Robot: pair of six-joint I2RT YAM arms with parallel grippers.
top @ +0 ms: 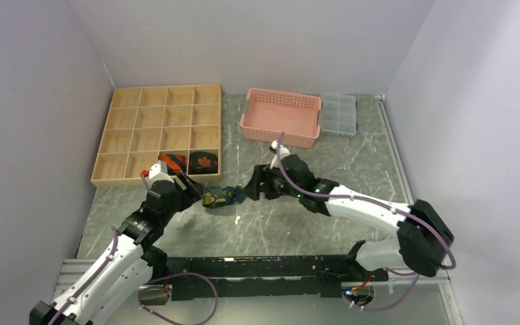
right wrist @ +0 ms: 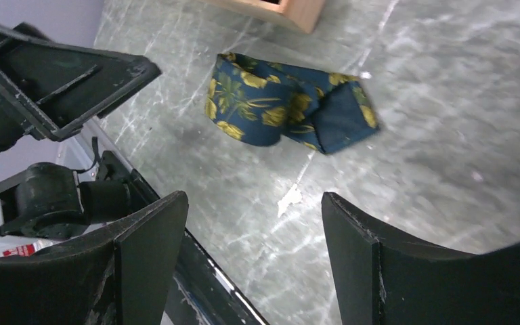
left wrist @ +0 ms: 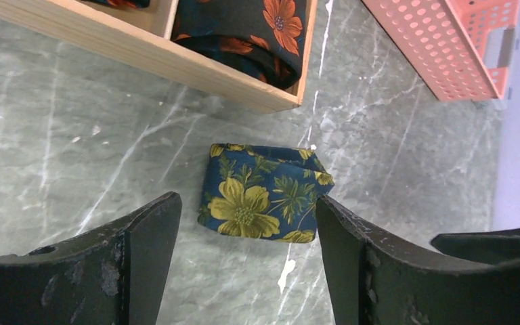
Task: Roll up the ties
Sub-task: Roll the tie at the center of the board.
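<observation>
Here the rolled floral tie (left wrist: 264, 196) lies on the counter (left wrist: 74, 135) just ahead of the left hand (left wrist: 247, 206), which is wide open and empty. The right hand (right wrist: 254, 200), also open and empty, faces it. Risk: an off-centre pinch may unroll the seemingly untucked end.

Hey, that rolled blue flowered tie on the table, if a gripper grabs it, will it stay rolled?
Probably soft: the floral tie is fabric, so it should squash when pinched rather than resist. Its outer end lies loose, so the roll may unwind unless squeezed across that flap. Flattened as it sits, it seems unlikely to roll away.
</observation>
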